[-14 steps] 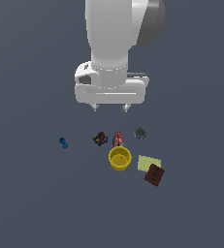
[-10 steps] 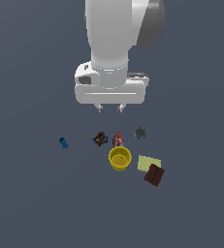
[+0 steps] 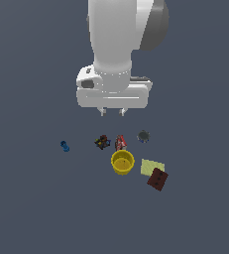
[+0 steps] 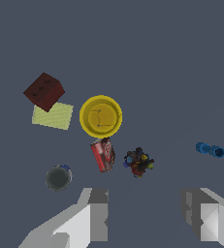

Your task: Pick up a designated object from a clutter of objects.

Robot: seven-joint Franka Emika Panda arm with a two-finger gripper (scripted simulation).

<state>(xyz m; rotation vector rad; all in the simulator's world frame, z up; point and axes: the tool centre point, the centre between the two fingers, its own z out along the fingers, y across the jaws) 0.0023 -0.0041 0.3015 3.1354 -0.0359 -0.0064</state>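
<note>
The designated object, a bright yellow round cup (image 3: pixel 122 162) (image 4: pixel 101 116), stands upright on the dark floor amid the clutter of objects. My gripper (image 3: pixel 112 113) (image 4: pixel 145 210) hangs well above the clutter, up and slightly toward the exterior view's left of the cup. It is open, and nothing sits between its fingers (image 4: pixel 98 213). A small red can (image 3: pixel 120 143) (image 4: pixel 103 154) lies right beside the cup's rim. A dark multicoloured bit (image 3: pixel 102 142) (image 4: pixel 138 162) rests close to the can.
A pale yellow flat square (image 3: pixel 152 167) (image 4: pixel 52 116) lies beside the cup, partly under a dark brown block (image 3: pixel 157 179) (image 4: pixel 44 91). A dark grey round piece (image 3: pixel 143 136) (image 4: pixel 58 178) and a small blue piece (image 3: pixel 65 146) (image 4: pixel 210 149) lie apart from the others.
The hand has partly closed its fingers, so its fingertips look closer together in the exterior view. The objects on the floor have not moved.
</note>
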